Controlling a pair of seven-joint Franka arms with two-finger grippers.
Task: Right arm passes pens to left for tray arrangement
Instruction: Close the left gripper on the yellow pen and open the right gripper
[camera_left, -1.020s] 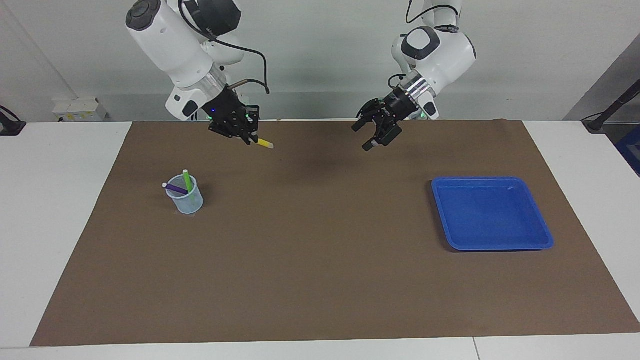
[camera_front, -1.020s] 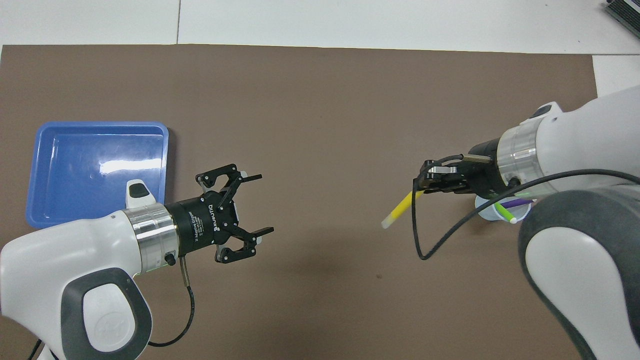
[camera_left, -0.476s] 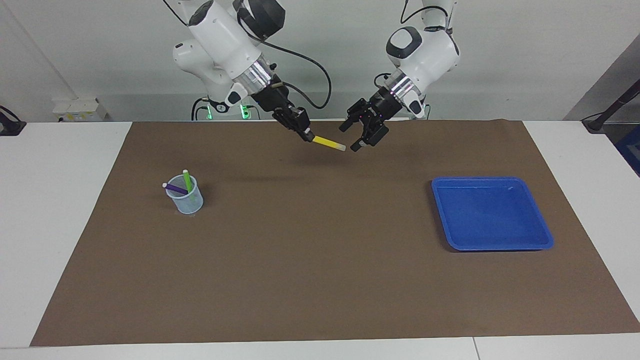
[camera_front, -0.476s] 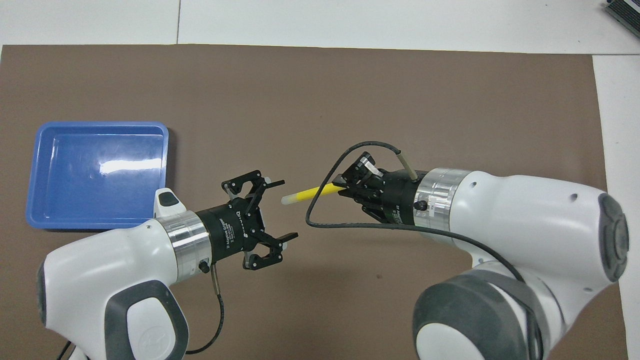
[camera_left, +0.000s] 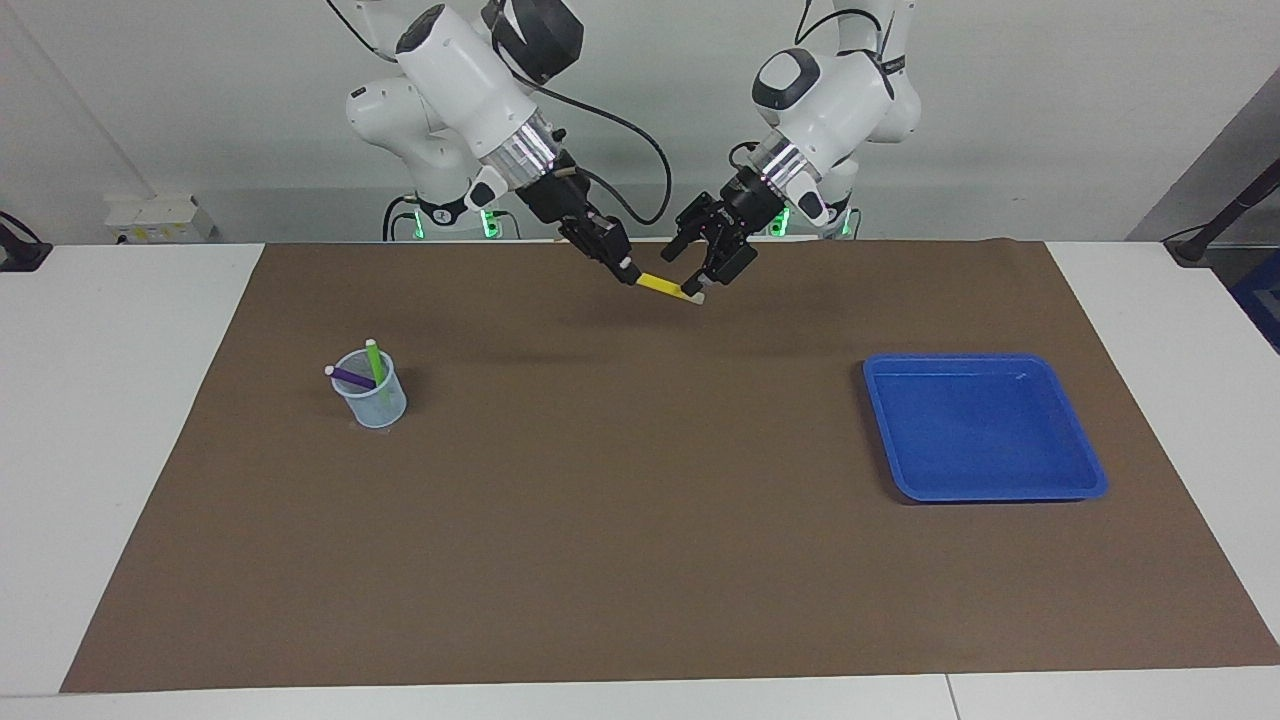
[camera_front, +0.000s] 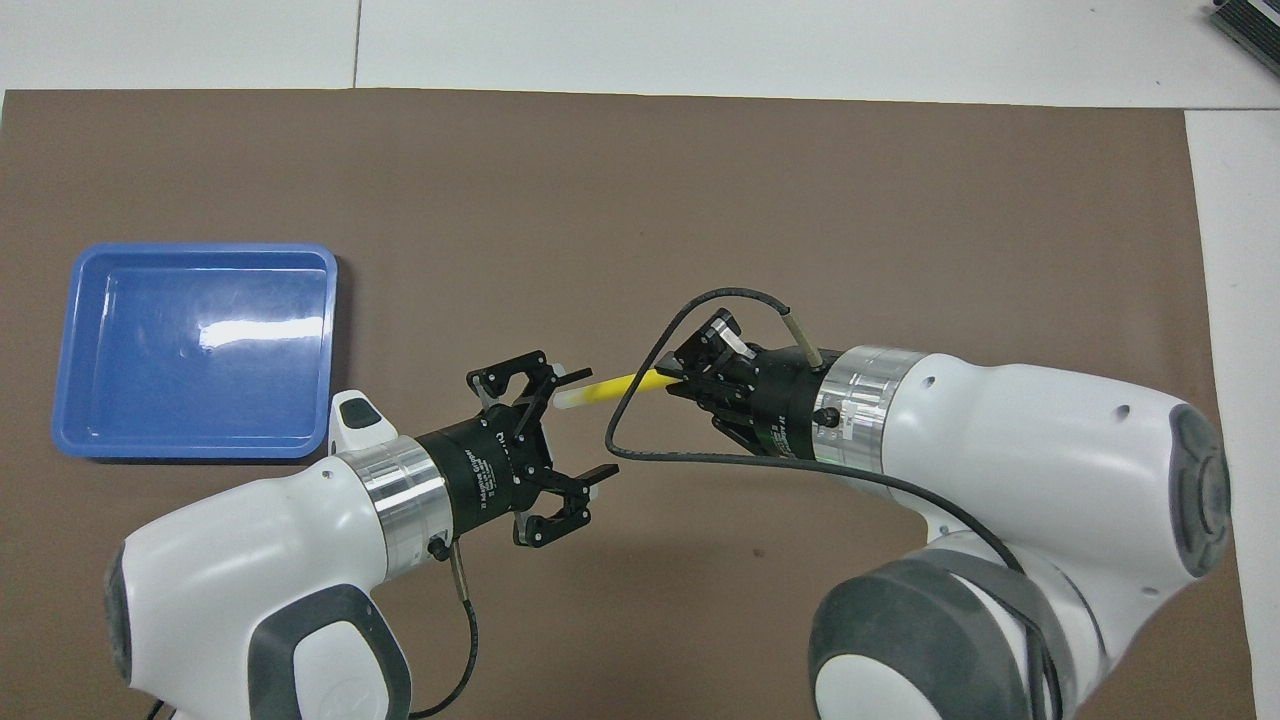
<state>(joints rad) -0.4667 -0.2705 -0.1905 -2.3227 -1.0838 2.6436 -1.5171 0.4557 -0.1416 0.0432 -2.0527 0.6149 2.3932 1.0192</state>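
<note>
Three pens (camera_left: 660, 285); one tray (camera_left: 985, 490); one cup (camera_left: 372, 402).

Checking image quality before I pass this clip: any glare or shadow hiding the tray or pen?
Overhead view: a white glare patch on the floor of the shallow bright-blue plastic tray, rim readable. Facing view: tray glare is faint; the slim yellow marker pen casts no visible shadow on the brown mat, pen itself clear.

1. Mat (camera_left: 640, 520) between cup (camera_left: 372, 392) and tray (camera_left: 985, 428): open floor, passable.
2. Over the mat's robot-side middle, both grippers crowd one yellow pen (camera_left: 662, 286).
3. Cup carries two upright pens, blocking low passes.
</note>
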